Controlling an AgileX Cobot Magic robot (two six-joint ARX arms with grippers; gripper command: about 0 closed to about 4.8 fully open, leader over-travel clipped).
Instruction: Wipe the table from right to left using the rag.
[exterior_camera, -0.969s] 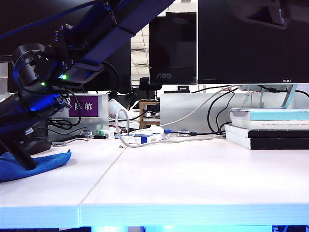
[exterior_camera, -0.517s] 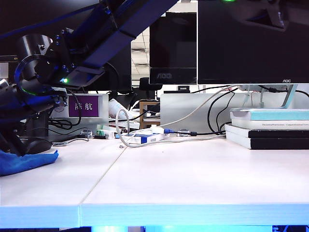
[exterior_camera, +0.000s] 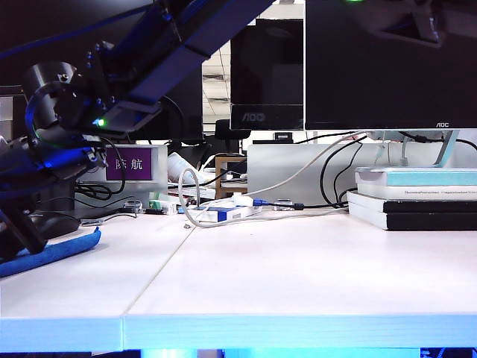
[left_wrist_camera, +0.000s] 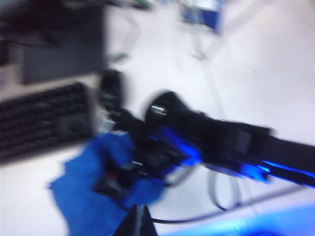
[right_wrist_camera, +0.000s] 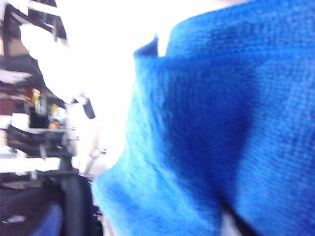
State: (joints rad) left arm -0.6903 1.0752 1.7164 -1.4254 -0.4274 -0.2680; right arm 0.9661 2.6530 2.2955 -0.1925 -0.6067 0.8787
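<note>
Right pincer (left_wrist_camera: pixel 116 183), on my arm that reaches across, sits down on the rag (exterior_camera: pixel 59 248), and it is too dark and blurred for me to tell whether it stands apart or clamps the cloth. Left pincer (left_wrist_camera: pixel 137 224) hangs above the rag's near edge as a dark blurred tip, shut on nothing. That bright blue rag lies crumpled on the pale table (exterior_camera: pixel 298 261), with a black mouse (left_wrist_camera: pixel 112 86) just beyond it and a black keyboard (left_wrist_camera: pixel 39 120) beside it.
</note>
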